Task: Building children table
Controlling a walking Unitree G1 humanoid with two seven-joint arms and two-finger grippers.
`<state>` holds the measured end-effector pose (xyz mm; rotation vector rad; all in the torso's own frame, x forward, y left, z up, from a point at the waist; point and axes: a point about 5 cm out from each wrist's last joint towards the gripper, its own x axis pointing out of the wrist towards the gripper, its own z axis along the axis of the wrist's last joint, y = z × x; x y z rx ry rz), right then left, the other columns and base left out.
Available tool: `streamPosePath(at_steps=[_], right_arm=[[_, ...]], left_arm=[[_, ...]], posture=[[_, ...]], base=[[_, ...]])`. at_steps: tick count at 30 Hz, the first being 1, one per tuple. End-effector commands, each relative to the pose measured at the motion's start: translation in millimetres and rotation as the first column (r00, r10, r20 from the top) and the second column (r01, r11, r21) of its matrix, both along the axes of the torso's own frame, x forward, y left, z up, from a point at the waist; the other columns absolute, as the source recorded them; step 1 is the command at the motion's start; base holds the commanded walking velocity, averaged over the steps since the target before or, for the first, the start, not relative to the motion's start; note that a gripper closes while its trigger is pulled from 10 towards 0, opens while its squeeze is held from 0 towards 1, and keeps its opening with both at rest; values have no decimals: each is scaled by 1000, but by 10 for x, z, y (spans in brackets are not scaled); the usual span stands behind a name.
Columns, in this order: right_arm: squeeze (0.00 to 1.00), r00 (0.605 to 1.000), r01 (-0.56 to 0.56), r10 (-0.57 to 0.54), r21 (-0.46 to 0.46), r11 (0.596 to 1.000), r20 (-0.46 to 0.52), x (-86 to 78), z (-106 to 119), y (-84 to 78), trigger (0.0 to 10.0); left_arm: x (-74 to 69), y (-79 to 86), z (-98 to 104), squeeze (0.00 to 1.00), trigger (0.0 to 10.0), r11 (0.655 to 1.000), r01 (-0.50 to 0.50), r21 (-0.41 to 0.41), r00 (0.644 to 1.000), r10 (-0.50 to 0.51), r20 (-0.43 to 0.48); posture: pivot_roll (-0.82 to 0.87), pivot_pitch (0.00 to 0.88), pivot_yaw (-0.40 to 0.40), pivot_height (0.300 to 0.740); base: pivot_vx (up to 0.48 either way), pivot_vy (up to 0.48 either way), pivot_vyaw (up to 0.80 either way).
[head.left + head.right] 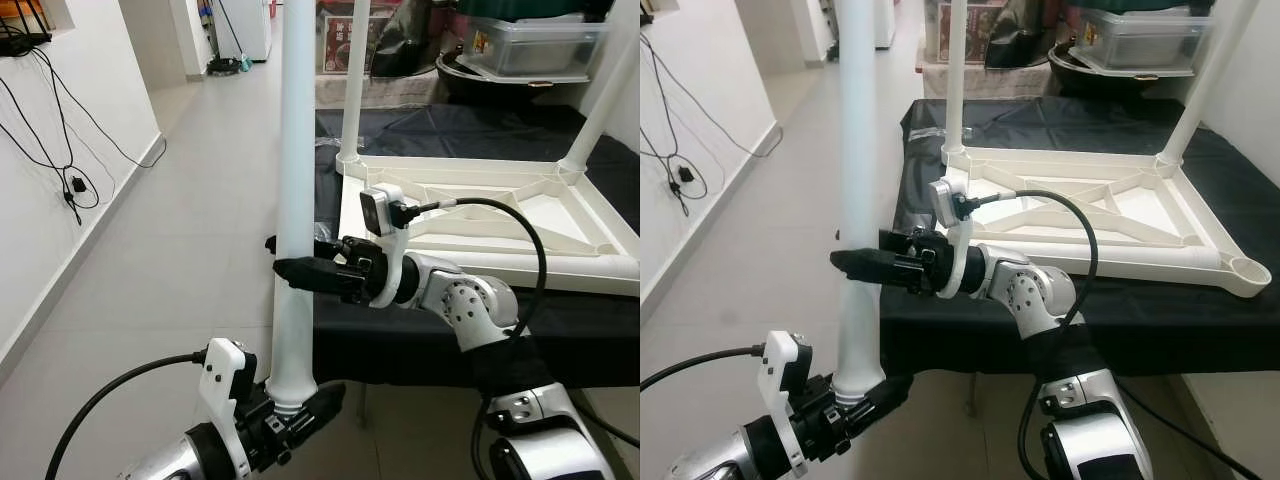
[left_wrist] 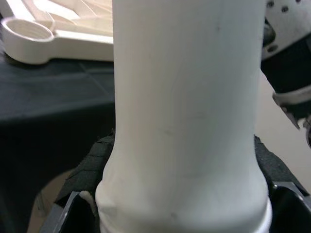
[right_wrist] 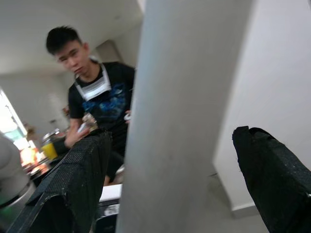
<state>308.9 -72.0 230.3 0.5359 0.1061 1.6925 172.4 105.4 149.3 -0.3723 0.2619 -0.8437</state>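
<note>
A long white table leg (image 1: 298, 150) stands upright in front of me, left of the table's near corner. My left gripper (image 1: 296, 405) is shut on its lower end just above the threaded collar; its pads (image 2: 90, 162) press both sides. My right gripper (image 1: 285, 257) reaches in from the right at mid-height and is open around the leg (image 3: 180, 121), with a gap at one finger (image 3: 272, 179). The white table top (image 1: 480, 250) lies upside down on a black-covered table (image 1: 560, 330). Two legs (image 1: 355, 80) stand at its far corners. A near corner socket (image 1: 1250, 268) is empty.
A person (image 3: 97, 102) in a black shirt stands behind in the right wrist view. Open tiled floor (image 1: 180, 230) runs along the left, with cables (image 1: 60, 150) on the white wall. A clear plastic bin (image 1: 530, 45) and boxes sit beyond the table.
</note>
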Motion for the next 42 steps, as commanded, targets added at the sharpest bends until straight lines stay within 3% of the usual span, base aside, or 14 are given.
streamPosePath(at_steps=[1, 24, 42], right_arm=[[0, 999, -47, 46, 5, 999, 8, -31, 47, 34, 10000], [0, 970, -227, 228, 30, 974, -78, -218, 50, 211, 10000], [0, 960, -263, 264, 25, 965, -92, -289, 35, 274, 10000]], left_arm=[[-41, -16, 20, 0, 10000, 999, 33, -6, 999, -33, -4], [-57, -49, -29, 0, 10000, 994, 106, -11, 993, -106, -51], [-118, -119, -57, 0, 10000, 991, 128, -48, 988, -131, -82]], posture=[[11, 65, 21, 740], [-6, 80, 18, 740], [-11, 88, 21, 740]], base=[[0, 0, 0], [0, 0, 0], [0, 0, 0]])
